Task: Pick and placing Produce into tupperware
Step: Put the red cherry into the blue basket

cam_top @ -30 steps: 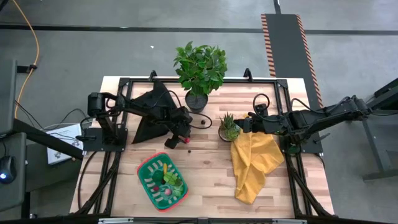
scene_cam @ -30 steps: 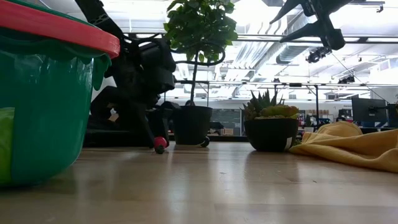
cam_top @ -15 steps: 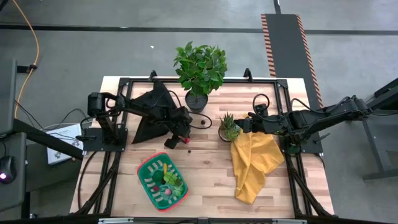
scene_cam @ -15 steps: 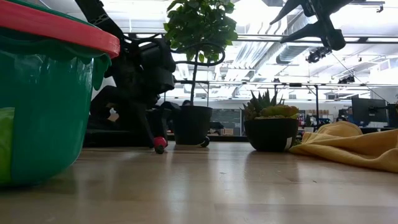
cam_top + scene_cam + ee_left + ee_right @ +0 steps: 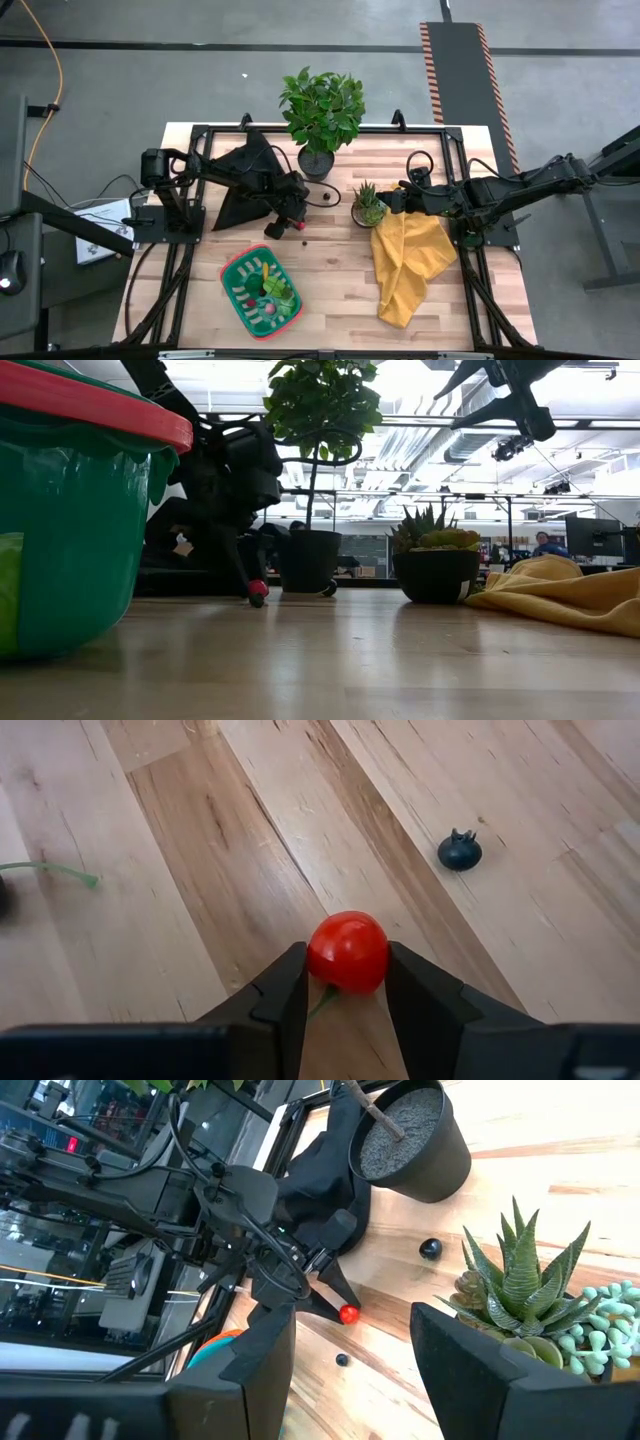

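Down on the counter [image 5: 330, 265], the left gripper [image 5: 347, 982] has its fingers pinching a red cherry tomato [image 5: 347, 951] at twelve o'clock from the green tupperware [image 5: 262, 292], while the right gripper [image 5: 352, 1342], fingers spread, hovers over the succulent [image 5: 368, 203].

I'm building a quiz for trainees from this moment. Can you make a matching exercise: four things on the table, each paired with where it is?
Things:
1. small red round toy fruit
2. shallow green container with red rim
3. crumpled yellow cloth
4. small spiky potted plant

Places:
A. spread under the right arm
B. between the left end effector's fingers
C. near the table's front edge, left of centre
D. just ahead of the right end effector

Pairs: 1-B, 2-C, 3-A, 4-D
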Motion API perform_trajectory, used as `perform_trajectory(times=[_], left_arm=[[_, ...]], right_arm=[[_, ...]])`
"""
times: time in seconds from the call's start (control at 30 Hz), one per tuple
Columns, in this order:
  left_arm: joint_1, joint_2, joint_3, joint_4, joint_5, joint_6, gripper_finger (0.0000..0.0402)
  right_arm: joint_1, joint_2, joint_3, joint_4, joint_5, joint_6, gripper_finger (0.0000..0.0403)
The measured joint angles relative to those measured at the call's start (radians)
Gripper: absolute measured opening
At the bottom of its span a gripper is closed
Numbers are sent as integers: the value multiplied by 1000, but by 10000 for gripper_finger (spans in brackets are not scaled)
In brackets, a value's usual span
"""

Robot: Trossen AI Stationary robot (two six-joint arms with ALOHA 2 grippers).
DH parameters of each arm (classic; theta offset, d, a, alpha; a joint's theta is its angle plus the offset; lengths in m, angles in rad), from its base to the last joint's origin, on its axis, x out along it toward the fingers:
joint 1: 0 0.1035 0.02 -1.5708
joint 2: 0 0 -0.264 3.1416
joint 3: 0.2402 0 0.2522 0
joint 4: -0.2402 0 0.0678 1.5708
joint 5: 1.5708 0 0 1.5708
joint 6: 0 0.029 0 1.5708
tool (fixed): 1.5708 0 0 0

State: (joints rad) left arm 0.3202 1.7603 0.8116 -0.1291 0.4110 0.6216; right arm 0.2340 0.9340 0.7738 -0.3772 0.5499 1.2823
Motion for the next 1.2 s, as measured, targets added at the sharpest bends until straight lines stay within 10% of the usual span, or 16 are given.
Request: perform_trajectory(times=[1.2], left_arm=[[-23,-69,263,-425,-20,-132,102]], right_arm=[[0,-1,0,0,-35,-76,191]])
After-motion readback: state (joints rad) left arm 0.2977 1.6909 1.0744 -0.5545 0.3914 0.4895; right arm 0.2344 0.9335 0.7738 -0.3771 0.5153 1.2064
